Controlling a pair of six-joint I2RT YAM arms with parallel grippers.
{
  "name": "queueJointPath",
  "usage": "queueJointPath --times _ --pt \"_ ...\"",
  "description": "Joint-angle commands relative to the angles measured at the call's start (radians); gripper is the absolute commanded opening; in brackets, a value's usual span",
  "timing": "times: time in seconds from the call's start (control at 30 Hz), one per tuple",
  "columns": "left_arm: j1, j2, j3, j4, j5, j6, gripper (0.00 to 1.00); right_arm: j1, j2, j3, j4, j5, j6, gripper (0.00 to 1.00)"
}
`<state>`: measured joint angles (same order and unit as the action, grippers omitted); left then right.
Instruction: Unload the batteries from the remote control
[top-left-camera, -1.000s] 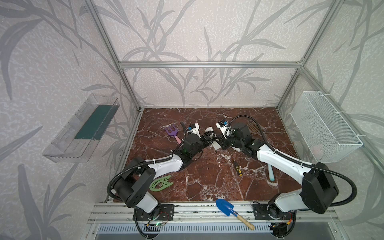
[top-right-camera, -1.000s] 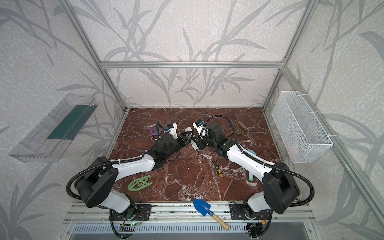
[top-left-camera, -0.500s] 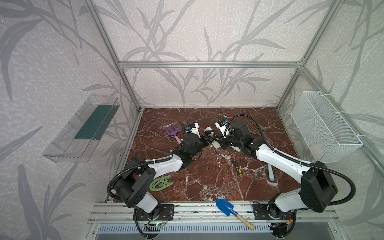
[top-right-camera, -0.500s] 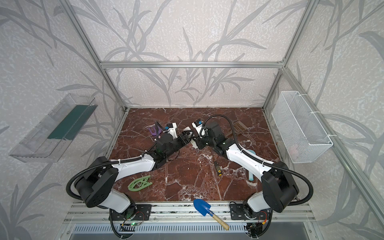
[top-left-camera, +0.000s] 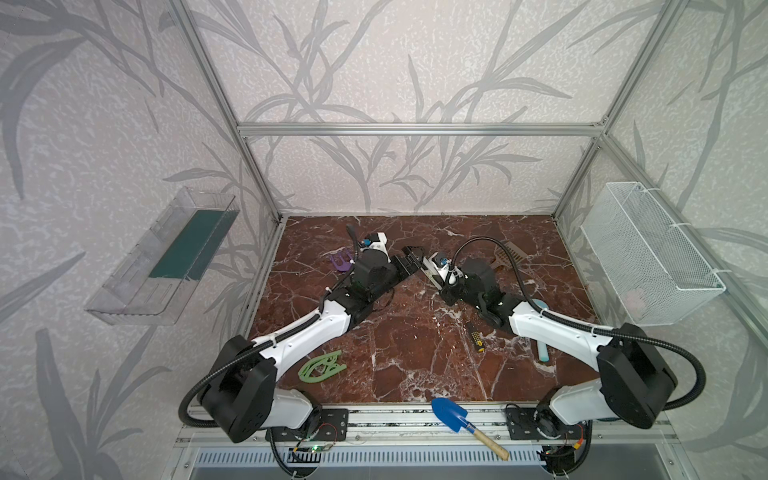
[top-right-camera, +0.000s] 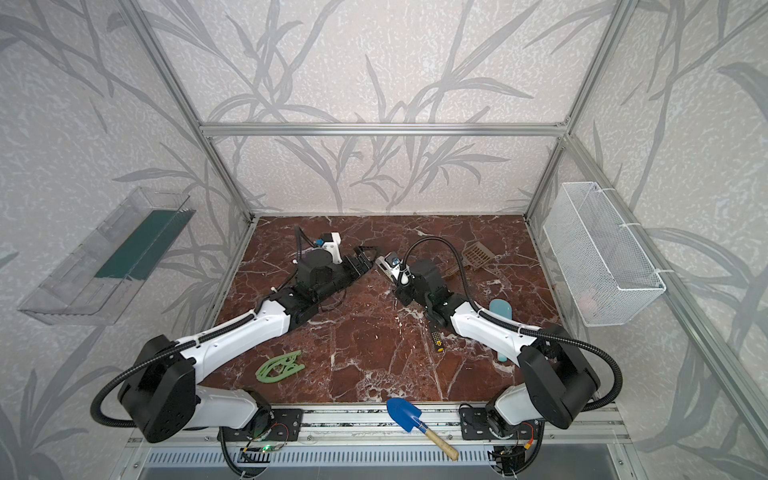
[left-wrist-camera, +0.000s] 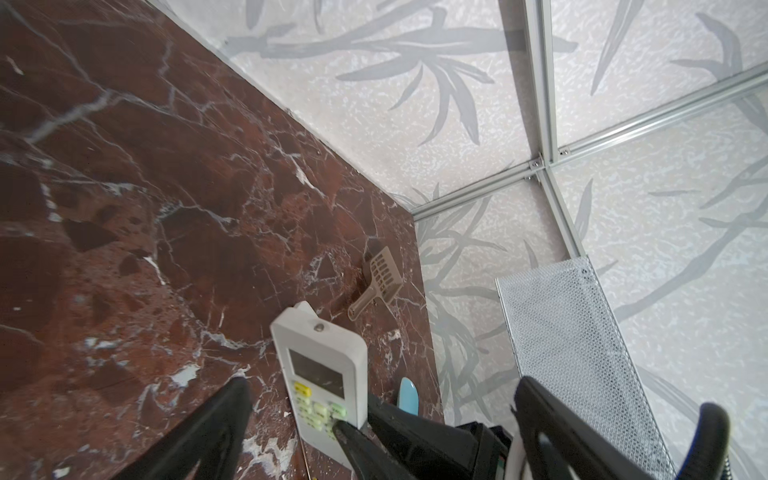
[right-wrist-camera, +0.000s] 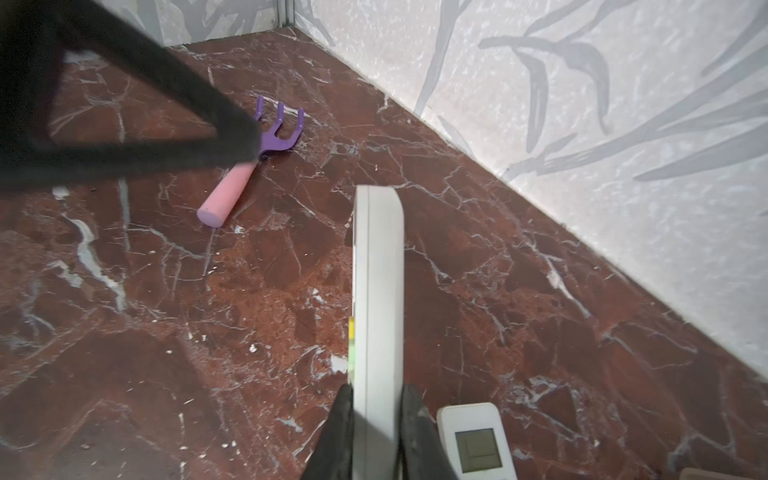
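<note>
Red-brown marble surface (top-left-camera: 415, 353) carried a purple pink-handled rake (right-wrist-camera: 249, 166) back left, a tan slotted scoop (left-wrist-camera: 380, 282) near the back right corner, and a second white remote (right-wrist-camera: 476, 440) lying flat. Mid-back, fingers of the right gripper (right-wrist-camera: 376, 399) clamped a white remote control (left-wrist-camera: 320, 365) on edge. Fingers of the left gripper (left-wrist-camera: 382, 384) stood spread wide beside its free end. Batteries were hidden. The white wire basket (top-left-camera: 648, 253) held something pale and blurred; the clear plastic tray (top-left-camera: 137, 286), a dark green sheet (top-left-camera: 191, 243).

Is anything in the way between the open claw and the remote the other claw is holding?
Nothing visible. The left claw is open, close to the remote, which the right claw pinches on its edge. Only its button side faces the left claw; no batteries show.
</note>
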<state>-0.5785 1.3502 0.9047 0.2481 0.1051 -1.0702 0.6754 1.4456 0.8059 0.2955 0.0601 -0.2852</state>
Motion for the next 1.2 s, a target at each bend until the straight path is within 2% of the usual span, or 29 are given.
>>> queueJointPath --times 0.0,0.17,0.37,0.5,0.63,0.87,1.17 --pt "0.039 -0.030 0.046 -0.217 0.043 -0.036 0.99 0.030 0.017 -0.029 0.223 0.147 -0.185 0.05" --pt "0.067 -0.009 0.113 -0.346 0.115 -0.023 0.99 0.077 0.044 -0.071 0.379 0.218 -0.354 0.05" --pt "0.072 0.017 0.166 -0.402 0.179 -0.033 0.96 0.147 0.080 -0.145 0.702 0.332 -0.574 0.04" --pt "0.070 0.016 0.184 -0.424 0.186 -0.045 0.92 0.177 0.094 -0.167 0.823 0.360 -0.682 0.04" --pt "0.070 0.005 0.188 -0.430 0.178 -0.046 0.89 0.214 0.101 -0.175 0.897 0.376 -0.761 0.05" --pt "0.071 -0.014 0.174 -0.412 0.158 -0.051 0.76 0.276 0.157 -0.174 1.034 0.403 -0.941 0.05" --pt "0.072 -0.039 0.160 -0.415 0.146 -0.068 0.66 0.301 0.199 -0.172 1.091 0.428 -1.024 0.04"
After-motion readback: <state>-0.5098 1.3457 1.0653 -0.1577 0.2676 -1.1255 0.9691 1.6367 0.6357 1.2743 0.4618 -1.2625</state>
